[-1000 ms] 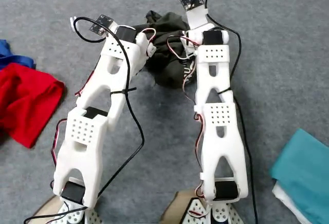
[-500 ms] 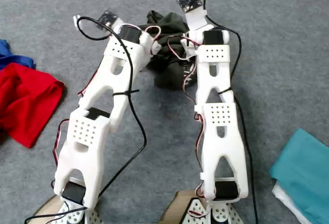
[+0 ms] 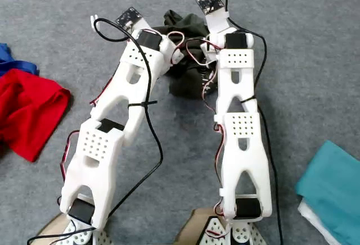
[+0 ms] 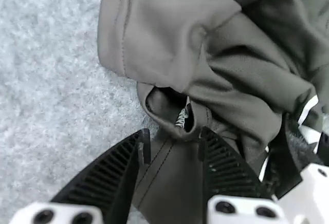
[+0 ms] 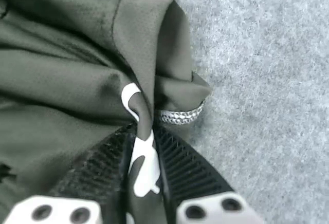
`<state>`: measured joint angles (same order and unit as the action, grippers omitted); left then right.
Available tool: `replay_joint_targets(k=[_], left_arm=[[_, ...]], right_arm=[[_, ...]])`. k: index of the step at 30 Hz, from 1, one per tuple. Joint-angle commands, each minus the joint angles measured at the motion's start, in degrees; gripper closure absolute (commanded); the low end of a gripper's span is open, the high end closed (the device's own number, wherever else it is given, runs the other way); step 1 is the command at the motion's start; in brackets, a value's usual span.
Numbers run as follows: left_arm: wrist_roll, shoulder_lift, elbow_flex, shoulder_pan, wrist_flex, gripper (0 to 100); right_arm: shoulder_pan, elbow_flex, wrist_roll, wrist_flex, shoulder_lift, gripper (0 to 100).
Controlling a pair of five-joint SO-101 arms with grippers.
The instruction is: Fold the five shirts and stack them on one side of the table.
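A crumpled dark olive shirt [image 3: 185,82] lies at the far middle of the grey table, with both arms stretched over it. In the left wrist view my left gripper [image 4: 172,134] stands open just above the shirt [image 4: 169,34], its two black fingers either side of a small raised fold. My right gripper [image 5: 144,129] is shut on a pinched ridge of the same shirt [image 5: 61,80], part of its white lettering caught between the pads. A red shirt [image 3: 31,110] lies loosely at the left edge, a blue shirt [image 3: 8,59] behind it.
A teal shirt [image 3: 332,183] rests on a white shirt [image 3: 315,217] at the near right corner. Bare grey table [image 3: 304,59] spreads to the right of the arms and between the arms and the red shirt. Cables hang along both arms.
My left arm has swung to the right and farther out over the dark shirt. The right arm has hardly shifted and keeps its hold.
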<state>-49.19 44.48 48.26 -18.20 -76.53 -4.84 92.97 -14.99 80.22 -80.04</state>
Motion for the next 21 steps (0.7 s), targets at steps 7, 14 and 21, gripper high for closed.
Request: replay_joint_targets(k=[7, 14, 21], left_arm=[[4.40, -0.66, -2.11, -1.32, 2.99, 83], [8.09, 4.62, -3.69, -0.97, 10.64, 84], [8.26, 5.32, -0.26, -0.26, 8.97, 97]], right_arm=[[1.63, 2.59, -0.62, 0.26, 1.19, 99.3], [1.63, 2.59, -0.26, 0.26, 1.19, 99.3], [1.63, 2.59, -0.26, 0.09, 1.19, 99.3]])
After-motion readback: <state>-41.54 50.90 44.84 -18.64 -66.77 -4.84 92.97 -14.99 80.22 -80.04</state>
